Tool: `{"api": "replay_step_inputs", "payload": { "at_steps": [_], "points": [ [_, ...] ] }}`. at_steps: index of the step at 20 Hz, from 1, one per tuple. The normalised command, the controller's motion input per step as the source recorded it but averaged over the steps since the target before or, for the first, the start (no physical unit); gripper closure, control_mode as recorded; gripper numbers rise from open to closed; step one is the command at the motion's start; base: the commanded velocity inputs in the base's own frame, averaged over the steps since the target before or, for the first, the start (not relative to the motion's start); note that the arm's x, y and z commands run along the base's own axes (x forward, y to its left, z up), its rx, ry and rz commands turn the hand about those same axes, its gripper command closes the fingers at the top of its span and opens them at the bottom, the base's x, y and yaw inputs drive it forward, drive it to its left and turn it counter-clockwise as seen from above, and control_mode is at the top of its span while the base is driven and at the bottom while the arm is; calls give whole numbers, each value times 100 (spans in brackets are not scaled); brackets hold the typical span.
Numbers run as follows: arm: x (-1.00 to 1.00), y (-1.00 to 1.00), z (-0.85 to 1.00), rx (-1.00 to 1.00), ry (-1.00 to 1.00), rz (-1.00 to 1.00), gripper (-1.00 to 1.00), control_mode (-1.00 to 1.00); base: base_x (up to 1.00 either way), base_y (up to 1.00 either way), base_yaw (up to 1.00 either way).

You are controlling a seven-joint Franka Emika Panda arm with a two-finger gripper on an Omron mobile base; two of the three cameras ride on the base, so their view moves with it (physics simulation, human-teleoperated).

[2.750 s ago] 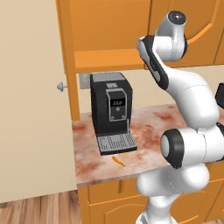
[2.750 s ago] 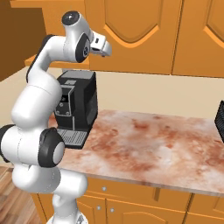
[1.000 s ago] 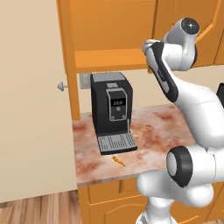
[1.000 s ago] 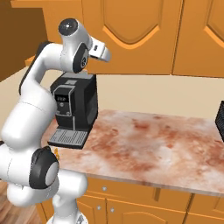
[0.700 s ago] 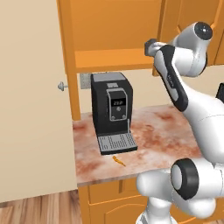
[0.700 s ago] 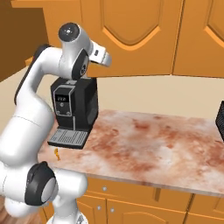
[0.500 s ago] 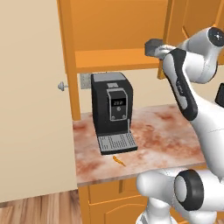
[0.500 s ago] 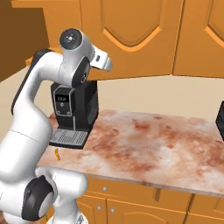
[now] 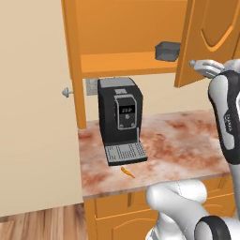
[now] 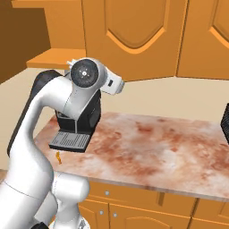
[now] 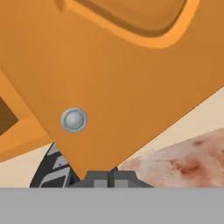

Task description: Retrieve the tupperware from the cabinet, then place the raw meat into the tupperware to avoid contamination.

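Two dark fingertips of our gripper (image 11: 109, 177) rise at six o'clock in the hand view, pressed side by side with no gap between them, so we read the hand as clenched on nothing. Just past them hangs the lower corner of an open cabinet door (image 11: 131, 78), with its round silver knob (image 11: 74, 120) at about nine o'clock from the picture's centre. We see the knob up and to the left of the tips, not between them.

On the mottled reddish counter (image 9: 183, 145) in the left base view, the raw meat (image 9: 127, 172) lies as a thin orange sliver close to the front edge, at six o'clock from the grey drip tray of the black coffee machine (image 9: 119, 117) and just apart from it. In the right base view we find the same sliver at the counter's left front corner, just before the tray.

Farther back and higher, the cabinet (image 9: 126, 42) stands open. Its right door swings out toward us at two o'clock in the left base view, and the hand sits at that door's lower edge. On the inner shelf, at its right end, rests a small dark box, the tupperware (image 9: 168, 50), partly cut off by the open door. It is well apart from the meat below.
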Motion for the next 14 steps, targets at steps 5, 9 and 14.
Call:
{"api": "replay_step_inputs", "payload": {
  "at_steps": [5, 9, 14],
  "points": [
    [-61, -38, 4, 7, -5, 2, 100, -100, 0, 0, 0],
    [-39, 4, 2, -1, -1, 0, 100, -100, 0, 0, 0],
    [-30, 31, 6, -9, 2, 0, 100, -100, 0, 0, 0]
  ]
}}
